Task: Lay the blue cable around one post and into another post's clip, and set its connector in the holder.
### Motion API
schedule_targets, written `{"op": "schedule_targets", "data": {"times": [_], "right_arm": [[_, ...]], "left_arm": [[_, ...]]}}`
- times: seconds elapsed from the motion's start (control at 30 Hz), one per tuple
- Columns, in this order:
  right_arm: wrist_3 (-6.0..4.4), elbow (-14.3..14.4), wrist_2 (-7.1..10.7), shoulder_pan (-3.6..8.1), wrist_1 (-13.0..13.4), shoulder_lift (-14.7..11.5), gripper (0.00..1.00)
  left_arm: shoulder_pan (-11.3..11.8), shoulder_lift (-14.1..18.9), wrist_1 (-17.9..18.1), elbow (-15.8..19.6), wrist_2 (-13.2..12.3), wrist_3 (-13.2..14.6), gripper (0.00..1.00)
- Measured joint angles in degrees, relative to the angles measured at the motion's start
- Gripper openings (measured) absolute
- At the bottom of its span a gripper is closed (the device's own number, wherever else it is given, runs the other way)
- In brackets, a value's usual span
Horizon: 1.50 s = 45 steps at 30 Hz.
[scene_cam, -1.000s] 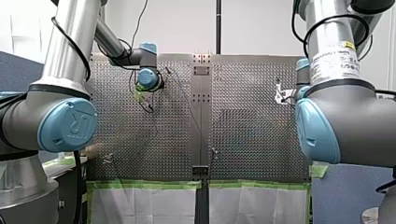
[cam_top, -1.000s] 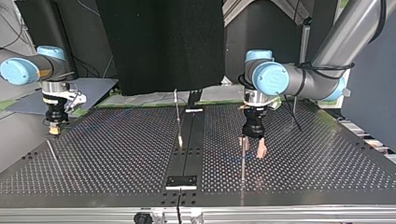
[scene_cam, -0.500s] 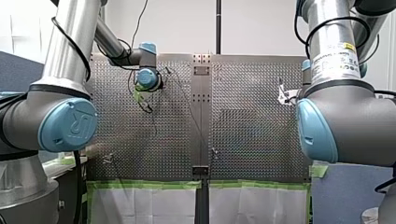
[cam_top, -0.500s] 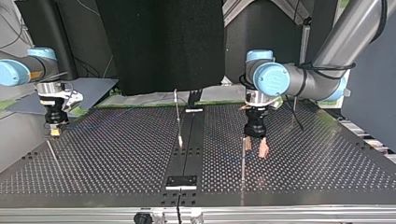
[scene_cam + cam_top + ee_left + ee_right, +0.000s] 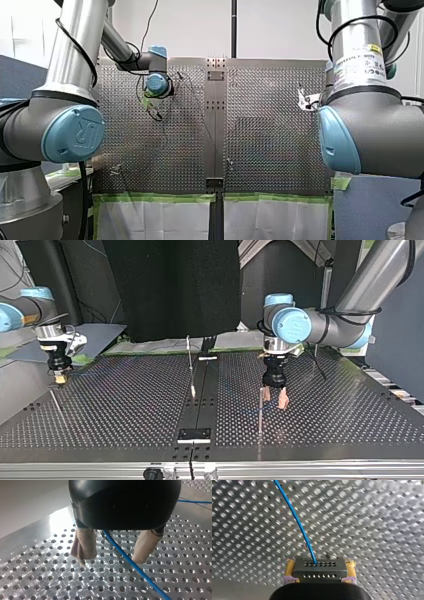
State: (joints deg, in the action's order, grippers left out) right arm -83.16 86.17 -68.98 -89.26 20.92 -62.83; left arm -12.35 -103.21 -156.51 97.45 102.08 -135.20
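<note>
In the left wrist view my left gripper (image 5: 114,553) stands open just above the perforated table. The blue cable (image 5: 132,566) runs loose between its beige pads (image 5: 83,545) without being pinched. The top view shows this gripper (image 5: 275,398) right beside a thin upright post (image 5: 260,412). My right gripper (image 5: 320,568) is shut with its yellow pads on the dark grey connector (image 5: 319,564), and the blue cable (image 5: 295,517) leads away from it over the table. This gripper (image 5: 59,377) hangs at the top view's far left, near another post (image 5: 55,402).
A third thin post (image 5: 190,365) stands by the table's centre seam. A dark flat block (image 5: 195,434) sits on the seam near the top view's front edge. The blue cable runs over the perforated plate (image 5: 125,410) between the two grippers.
My right gripper has drifted further toward the top view's left with the connector in it. My left gripper has shifted slightly beside its post and stays open.
</note>
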Motion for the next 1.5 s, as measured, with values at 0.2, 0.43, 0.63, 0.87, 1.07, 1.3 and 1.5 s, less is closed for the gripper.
{"op": "schedule_targets", "data": {"times": [0.2,0.43,0.63,0.87,1.07,1.3,1.5], "right_arm": [[-2.72,0.13,-0.62,0.53,2.35,-0.97,0.09],[-4.49,0.17,-1.94,1.39,4.30,0.11,0.09],[-4.65,0.14,-2.25,1.84,4.86,0.41,0.09],[-4.83,0.12,-1.84,2.01,4.88,0.50,0.07],[-4.12,-0.02,-0.96,1.91,3.46,0.55,0.07],[-4.20,-0.23,0.96,2.19,3.35,0.68,0.07],[-4.87,-0.54,2.00,2.67,3.96,0.71,0.07]], "left_arm": [[0.10,0.00,0.03,0.00,0.00,0.15,0.98],[0.18,0.00,-0.02,0.00,0.00,0.19,0.98],[0.20,0.01,-0.04,0.00,0.00,0.35,0.98],[0.21,0.00,-0.15,0.00,0.24,0.59,0.98],[0.31,0.00,-0.37,0.00,0.49,1.10,0.98],[0.45,0.00,-0.39,0.00,0.53,1.38,0.98],[0.53,0.00,-0.47,0.00,0.53,1.51,0.98]]}}
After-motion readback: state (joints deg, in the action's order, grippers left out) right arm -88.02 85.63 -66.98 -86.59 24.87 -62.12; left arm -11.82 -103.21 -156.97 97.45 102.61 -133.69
